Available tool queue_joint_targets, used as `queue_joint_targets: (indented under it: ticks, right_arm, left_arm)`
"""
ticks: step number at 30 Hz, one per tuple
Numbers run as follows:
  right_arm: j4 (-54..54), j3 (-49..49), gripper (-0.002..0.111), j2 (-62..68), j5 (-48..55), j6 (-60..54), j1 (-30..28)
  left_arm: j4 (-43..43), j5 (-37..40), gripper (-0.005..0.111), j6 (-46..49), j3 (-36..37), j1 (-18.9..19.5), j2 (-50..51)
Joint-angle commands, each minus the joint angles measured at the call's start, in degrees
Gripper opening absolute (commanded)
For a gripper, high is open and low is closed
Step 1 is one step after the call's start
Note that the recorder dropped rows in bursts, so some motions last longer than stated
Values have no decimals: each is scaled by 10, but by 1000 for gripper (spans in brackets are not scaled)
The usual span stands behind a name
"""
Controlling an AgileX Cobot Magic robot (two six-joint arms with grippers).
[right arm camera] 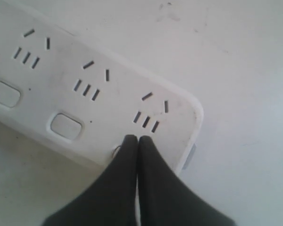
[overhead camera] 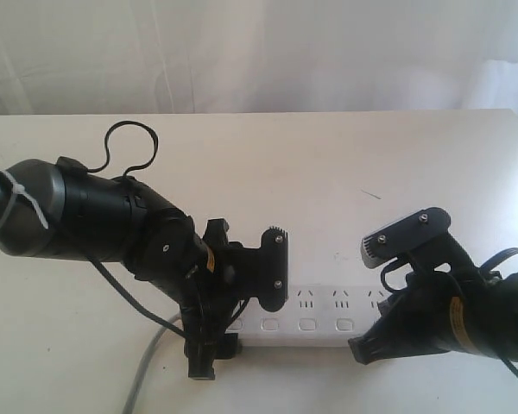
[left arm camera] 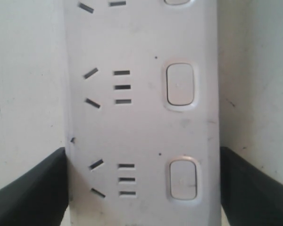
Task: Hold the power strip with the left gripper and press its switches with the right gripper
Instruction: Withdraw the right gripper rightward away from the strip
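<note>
Surface: table (overhead camera: 328,147), off-white, matte, flat, reaching to a straight far edge. A few dark specks show, and one short scratch (overhead camera: 370,195) right of the middle.

On it: power strip (overhead camera: 324,315), white, lying flat on the near side, from the middle to the right, long axis left to right. Its sockets are along the far side and its switches (overhead camera: 307,324) in a row along the near side. A grey cord (overhead camera: 142,371) leaves the left end and trails over the surface toward the near left.

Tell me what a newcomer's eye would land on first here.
A long flat white plastic power strip lies on the pale table. The bulky all-black left claw clamps it across its width. The silver-tipped right claw, shut, presses down beside the end socket.
</note>
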Motion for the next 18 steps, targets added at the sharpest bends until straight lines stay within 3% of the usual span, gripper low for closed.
queue_joint_targets:
  ticks: [1, 18]
  right_arm:
    - [-3, -3, 0, 1, 1, 2, 2]
    - [-3, -3, 0, 89, 2, 6, 2]
  left_arm:
    - [4, 71, 0, 8, 21, -4, 30]
    - [4, 74, 0, 10, 21, -4, 30]
